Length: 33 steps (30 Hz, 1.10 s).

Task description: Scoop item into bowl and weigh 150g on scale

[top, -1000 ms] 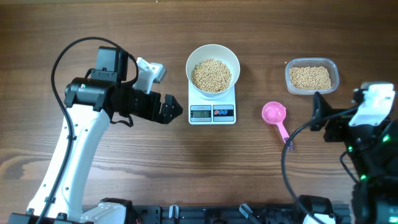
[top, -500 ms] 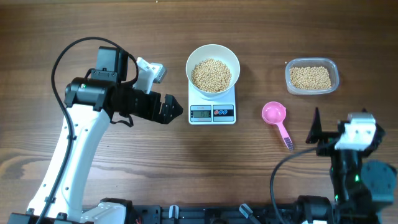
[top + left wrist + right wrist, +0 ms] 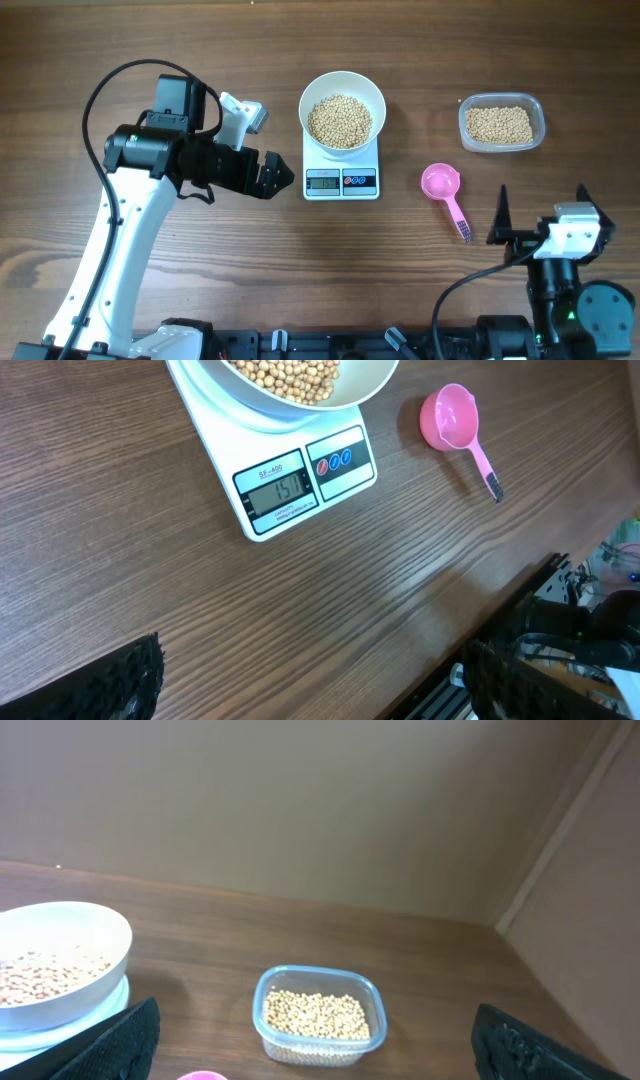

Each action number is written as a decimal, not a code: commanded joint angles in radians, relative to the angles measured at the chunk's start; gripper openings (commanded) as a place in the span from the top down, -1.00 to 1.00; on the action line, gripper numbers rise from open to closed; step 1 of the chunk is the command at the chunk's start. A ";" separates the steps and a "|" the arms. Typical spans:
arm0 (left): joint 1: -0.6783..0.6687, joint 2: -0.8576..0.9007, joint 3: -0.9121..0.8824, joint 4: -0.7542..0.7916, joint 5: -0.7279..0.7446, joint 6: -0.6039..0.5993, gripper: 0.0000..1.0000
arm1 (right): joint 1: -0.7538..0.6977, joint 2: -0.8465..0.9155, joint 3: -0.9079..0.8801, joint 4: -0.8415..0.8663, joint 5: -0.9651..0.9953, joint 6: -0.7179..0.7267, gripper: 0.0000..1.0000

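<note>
1. Beans (image 3: 340,120) lie heaped in the white bowl (image 3: 372,92) on the scale (image 3: 341,182); its display shows a reading.
2. Left gripper (image 3: 272,175) gapes wide beside the scale, empty.
3. Right gripper (image 3: 543,213) is wide and empty; the pink scoop (image 3: 441,182) is cut off in its wrist view.

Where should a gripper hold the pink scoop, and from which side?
Take the scoop by its thin handle, from above, closing across it. It lies flat, cup upward, and the wide cup gives a poor hold. The handle points toward the open right gripper, likely the easier arm.
</note>
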<state>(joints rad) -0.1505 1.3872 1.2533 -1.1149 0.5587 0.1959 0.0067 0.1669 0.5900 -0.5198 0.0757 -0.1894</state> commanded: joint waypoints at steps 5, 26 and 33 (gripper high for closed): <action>-0.005 -0.010 -0.004 0.000 0.016 -0.002 -1.00 | 0.030 -0.109 -0.092 0.080 -0.018 -0.020 -0.99; -0.005 -0.010 -0.004 0.000 0.016 -0.002 -1.00 | 0.029 -0.164 -0.545 0.639 -0.103 -0.048 -0.99; -0.005 -0.010 -0.004 0.000 0.016 -0.002 -1.00 | 0.021 -0.164 -0.585 0.683 -0.108 -0.047 -0.99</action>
<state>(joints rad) -0.1505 1.3872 1.2533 -1.1149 0.5587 0.1959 0.0311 0.0177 0.0113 0.1593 -0.0143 -0.2264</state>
